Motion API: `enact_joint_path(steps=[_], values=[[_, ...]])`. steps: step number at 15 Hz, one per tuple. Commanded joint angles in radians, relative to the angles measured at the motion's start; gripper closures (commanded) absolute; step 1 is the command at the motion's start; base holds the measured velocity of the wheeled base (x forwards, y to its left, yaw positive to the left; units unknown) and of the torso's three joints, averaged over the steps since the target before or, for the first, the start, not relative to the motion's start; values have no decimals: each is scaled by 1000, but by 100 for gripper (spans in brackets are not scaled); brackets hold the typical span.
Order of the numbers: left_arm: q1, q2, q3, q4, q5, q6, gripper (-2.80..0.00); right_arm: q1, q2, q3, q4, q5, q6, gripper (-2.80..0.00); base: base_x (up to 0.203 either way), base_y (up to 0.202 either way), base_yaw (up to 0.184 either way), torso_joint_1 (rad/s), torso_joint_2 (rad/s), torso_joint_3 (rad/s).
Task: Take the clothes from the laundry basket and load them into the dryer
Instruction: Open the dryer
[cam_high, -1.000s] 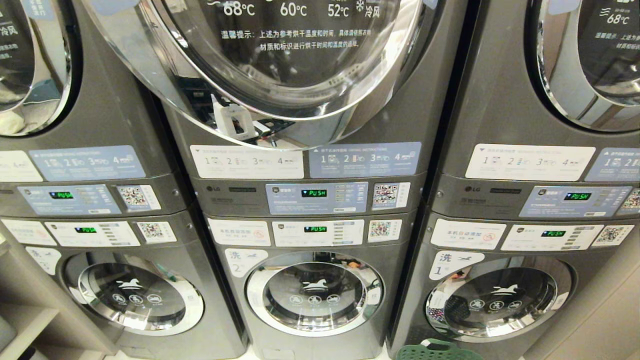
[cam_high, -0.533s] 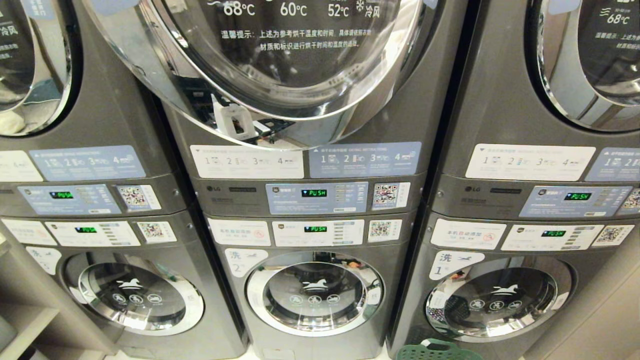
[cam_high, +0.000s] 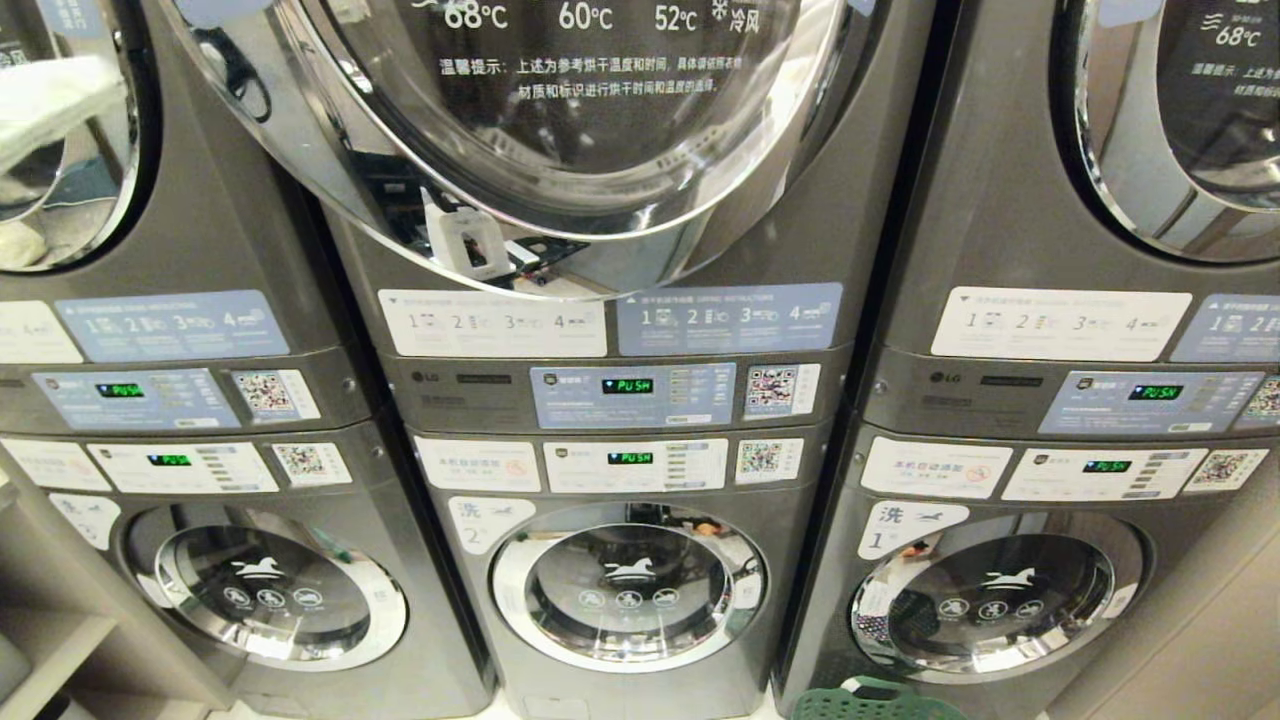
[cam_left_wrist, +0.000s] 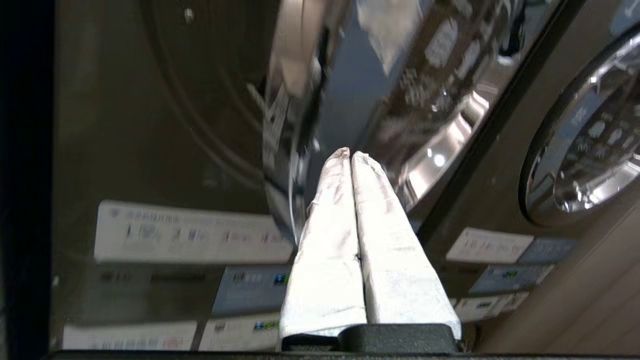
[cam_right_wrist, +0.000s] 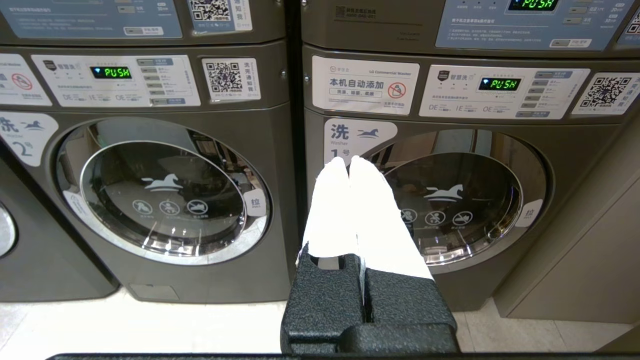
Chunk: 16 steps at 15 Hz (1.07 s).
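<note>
Below washer 1 (cam_high: 985, 590), at the foot of its round door, you see only the rim of the green laundry basket (cam_high: 875, 703), poking into the bottom of the head view. No clothes show in the sliver that is visible.

Left of washer 1 stands washer 2 (cam_high: 630, 585), and above washer 2 sits the dryer (cam_high: 600, 130) with its big chrome-ringed door, temperature figures printed on the glass. Its door looks open from the head view, though the top is cut off. Between dryer and washer 2 run the 2 control panels, each showing a green "PUSH" display (cam_high: 628, 386).

Up beside the dryer door you have the left gripper (cam_left_wrist: 351, 154), its 2 white-wrapped fingers pressed together with nothing between them. In the head view a blurred white shape at the upper left edge may be that arm, but you cannot tell.

Facing washer 1, your right gripper (cam_right_wrist: 349, 161) hangs low in front of the door, fingers also squeezed together and empty, above the pale floor (cam_right_wrist: 125, 325).
</note>
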Motion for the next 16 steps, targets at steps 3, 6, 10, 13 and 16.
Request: enact_joint_path(steps=[3,6,10,13,16], values=[[47,260,-183,-59,-22,-22,0,0,2,0,0,1,0,0,0,0,0,0,0,0],[68,262,-184,-61,-22,-20,0,0,2,0,0,1,0,0,0,0,0,0,0,0],[75,278,-192,-61,-22,-20,0,0,2,0,0,1,0,0,0,0,0,0,0,0],[74,322,-235,-62,-25,-21,0,0,2,0,-1,1,1,0,0,0,0,0,0,0],[70,361,-279,-62,-25,-22,0,0,2,2,-2,1,1,0,0,0,0,0,0,0]])
